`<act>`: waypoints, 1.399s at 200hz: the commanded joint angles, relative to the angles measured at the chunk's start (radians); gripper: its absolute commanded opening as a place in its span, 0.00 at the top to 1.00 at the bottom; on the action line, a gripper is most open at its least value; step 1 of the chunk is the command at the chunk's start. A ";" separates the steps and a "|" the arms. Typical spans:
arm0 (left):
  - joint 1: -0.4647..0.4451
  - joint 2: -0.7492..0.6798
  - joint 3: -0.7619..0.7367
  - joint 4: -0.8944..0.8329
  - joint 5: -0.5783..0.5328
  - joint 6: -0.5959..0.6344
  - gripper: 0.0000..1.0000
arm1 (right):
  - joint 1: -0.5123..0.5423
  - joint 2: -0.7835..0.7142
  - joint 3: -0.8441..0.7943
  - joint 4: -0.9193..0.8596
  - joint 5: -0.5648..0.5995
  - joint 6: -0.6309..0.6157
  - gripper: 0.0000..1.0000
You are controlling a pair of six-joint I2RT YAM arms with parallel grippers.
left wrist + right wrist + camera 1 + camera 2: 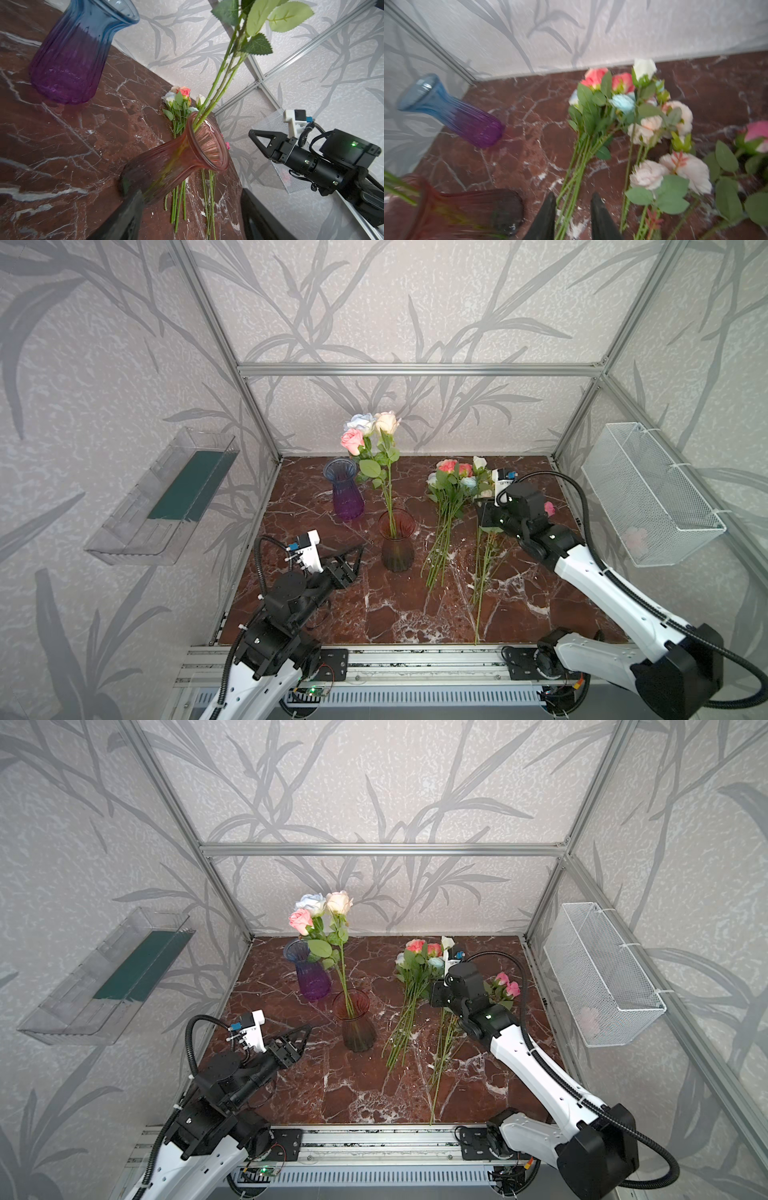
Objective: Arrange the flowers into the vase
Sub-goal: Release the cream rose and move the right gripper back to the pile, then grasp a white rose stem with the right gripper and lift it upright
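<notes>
pink vase (397, 545): holds three roses (370, 429) | left pincer (357, 558): spread | right pincer (573, 195): part spread above loose flowers (578, 158)

From where I stand, the left arm (249, 689) and the right arm (602, 585) look alike: glossy white shells on the long links and chunky matte-black housings at the joints. Small dark screws (517, 1048) dot the white covers. A ribbed black hose (552, 474) trails off each wrist, beside a white camera block (309, 549) with a blue plug. The left end effector (357, 551) and the right end effector (573, 199) have black triangular fingers. A green light (352, 143) glows on the right wrist housing.
</notes>
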 commanded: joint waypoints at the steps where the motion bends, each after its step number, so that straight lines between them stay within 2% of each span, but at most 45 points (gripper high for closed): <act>1: -0.003 0.002 -0.054 -0.048 -0.044 -0.038 0.25 | -0.020 0.105 0.031 -0.160 -0.030 -0.023 0.74; 22: -0.003 0.006 -0.093 0.010 -0.006 -0.067 0.26 | -0.039 0.254 0.099 -0.167 0.038 -0.020 0.79; 40: -0.003 0.011 -0.105 0.044 0.025 -0.073 0.26 | -0.052 0.370 0.174 -0.168 0.068 -0.006 0.80; 54: -0.003 0.017 -0.102 0.046 0.039 -0.068 0.26 | -0.061 0.455 0.228 -0.148 0.114 -0.011 0.80; 69: -0.003 0.027 -0.100 0.053 0.053 -0.064 0.26 | -0.079 0.558 0.334 -0.208 0.120 -0.006 0.80; 86: -0.003 0.036 -0.101 0.064 0.066 -0.063 0.26 | -0.088 0.633 0.402 -0.226 0.164 -0.001 0.75; 117: -0.003 0.052 -0.103 0.098 0.078 -0.054 0.26 | -0.108 0.755 0.509 -0.262 0.176 0.001 0.74; 178: -0.003 0.090 -0.135 0.208 0.107 -0.021 0.24 | -0.134 0.863 0.583 -0.287 0.167 -0.009 0.72; 239: -0.003 0.126 -0.169 0.299 0.137 -0.015 0.23 | -0.149 0.888 0.585 -0.275 0.147 -0.005 0.72; 259: -0.003 0.155 -0.172 0.323 0.143 -0.019 0.22 | -0.152 0.903 0.601 -0.279 0.140 -0.011 0.76; 280: -0.002 0.173 -0.167 0.335 0.149 -0.017 0.22 | -0.157 0.906 0.607 -0.282 0.113 -0.009 0.86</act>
